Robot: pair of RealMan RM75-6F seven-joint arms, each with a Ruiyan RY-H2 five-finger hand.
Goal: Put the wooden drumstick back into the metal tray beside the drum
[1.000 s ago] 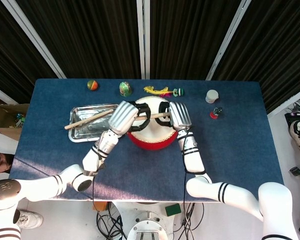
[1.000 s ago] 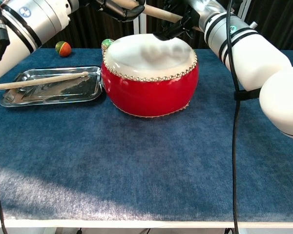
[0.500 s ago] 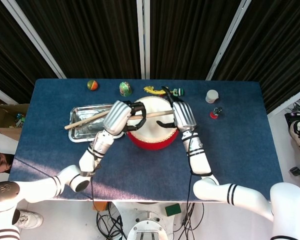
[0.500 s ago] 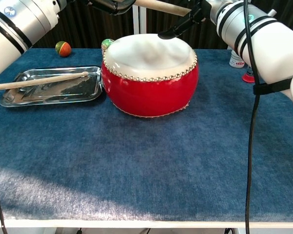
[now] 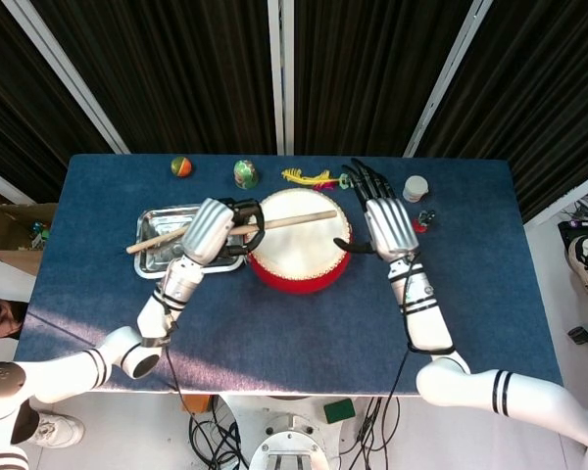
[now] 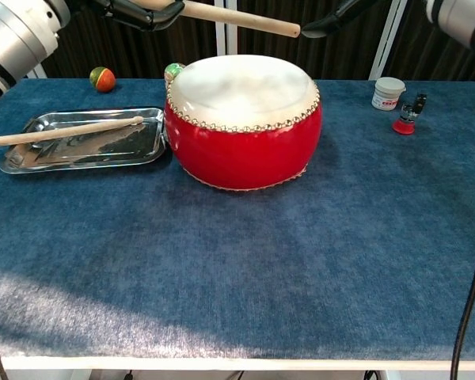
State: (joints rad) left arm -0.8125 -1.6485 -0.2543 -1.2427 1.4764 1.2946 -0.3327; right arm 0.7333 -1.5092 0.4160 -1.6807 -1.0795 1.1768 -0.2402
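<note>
left hand (image 5: 208, 231): fingers wrapped on wooden drumstick (image 5: 292, 219), held above drum (image 5: 296, 257) | stick's long axis runs out rightward from the fingers | metal tray (image 5: 159, 262) just left of them | right hand (image 5: 388, 221): fingers spread, empty, farther off

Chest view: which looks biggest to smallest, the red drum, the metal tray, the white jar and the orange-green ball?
1. Red drum
2. Metal tray
3. White jar and orange-green ball: alike, and both far back, so unranked.
</note>
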